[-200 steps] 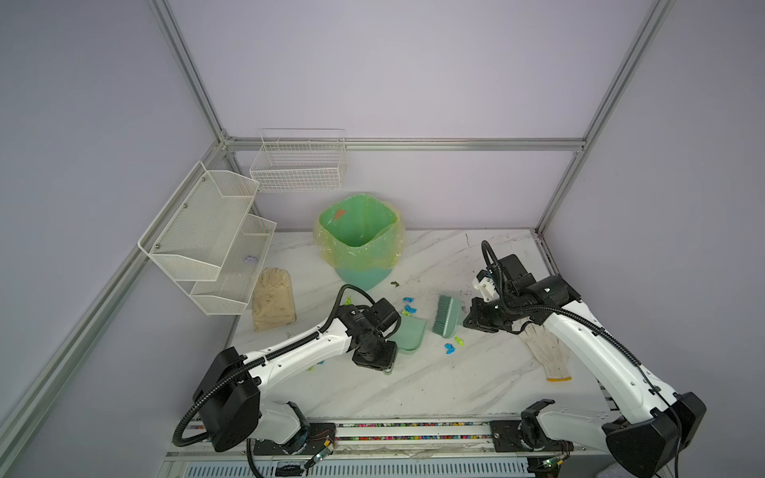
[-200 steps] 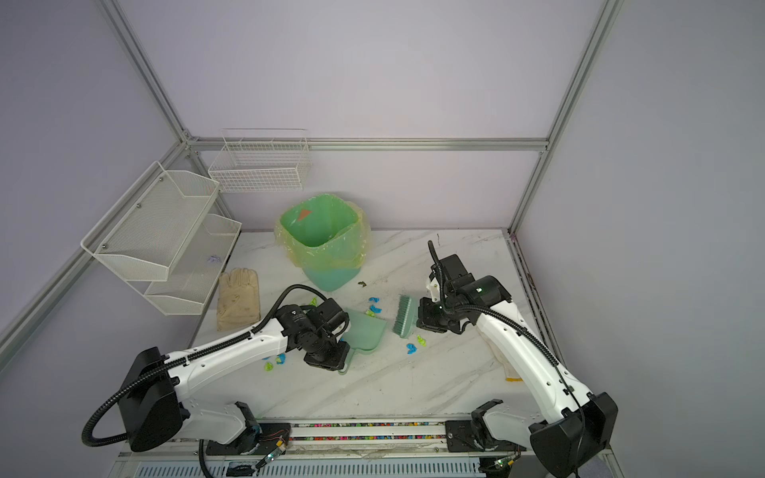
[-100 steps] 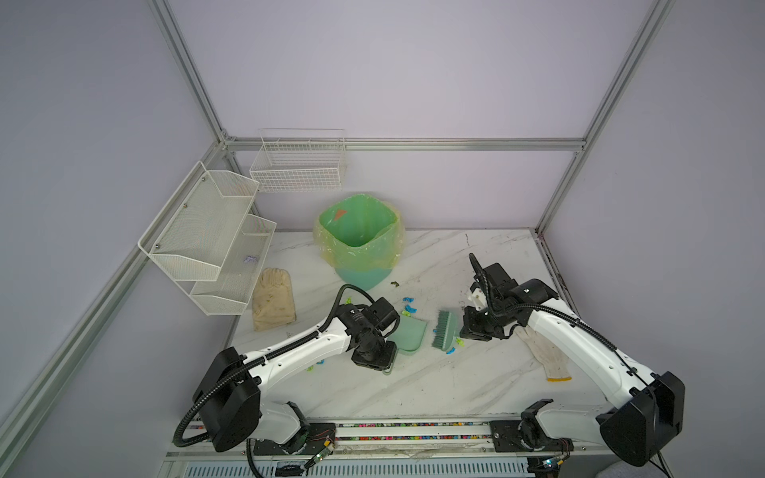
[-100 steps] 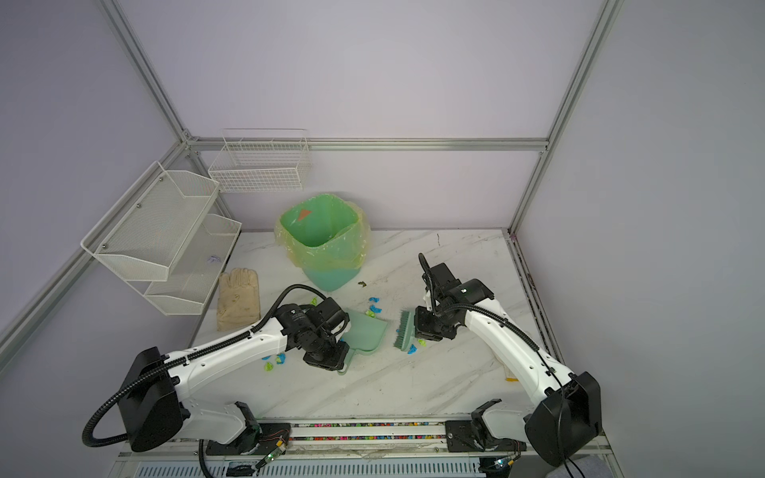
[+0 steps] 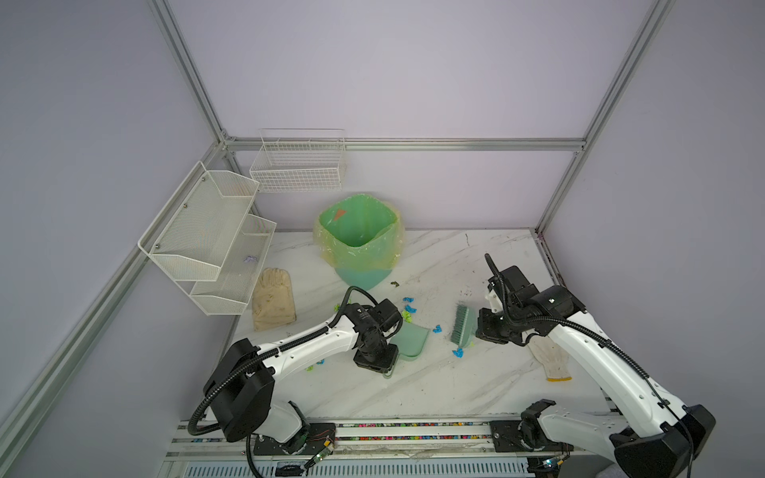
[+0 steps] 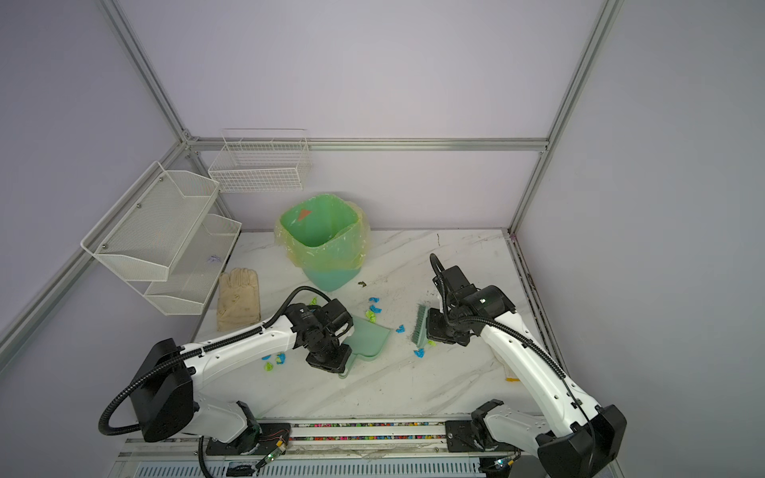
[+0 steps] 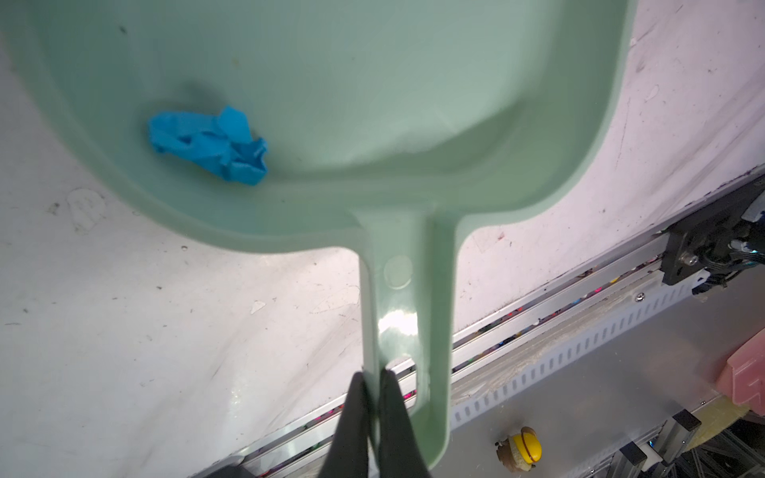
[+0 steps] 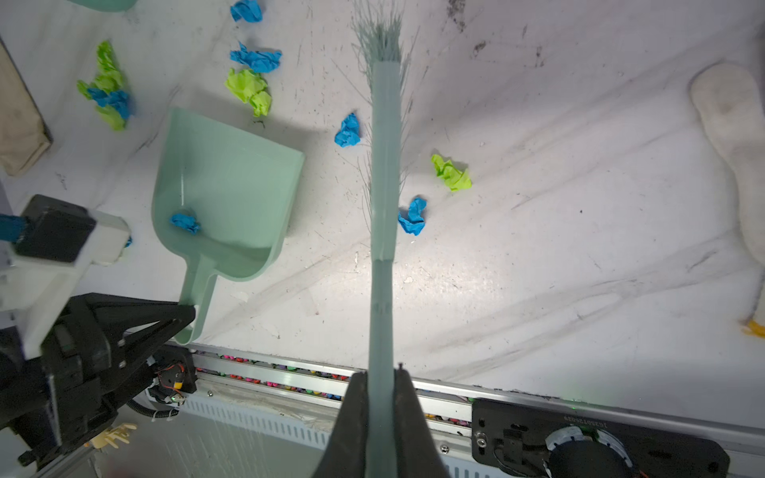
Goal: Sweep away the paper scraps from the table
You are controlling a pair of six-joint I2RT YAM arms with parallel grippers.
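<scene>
The paper scraps, blue (image 8: 347,131) and lime-green (image 8: 451,174) wads, lie scattered on the white marbled table (image 5: 434,385). My left gripper (image 7: 374,385) is shut on the handle of a mint dustpan (image 5: 407,339), which rests on the table with one blue scrap (image 7: 207,145) inside. My right gripper (image 8: 381,380) is shut on the handle of a grey-green brush (image 8: 385,165). Its bristles (image 5: 463,327) stand on the table just right of the pan's mouth. One blue scrap (image 6: 400,329) lies between brush and pan. Another (image 6: 419,353) lies at the brush's near end.
A green-lined bin (image 5: 358,236) stands at the back behind the pan. A beige glove (image 5: 273,298) lies at the left and a white glove (image 5: 548,360) under the right arm. Wire shelves (image 5: 211,240) hang at the left wall. A rail (image 5: 393,426) runs along the front edge.
The right arm carried the brush a little toward the dustpan and the front, then eased it back to the right. The left arm and dustpan have shifted slightly.
</scene>
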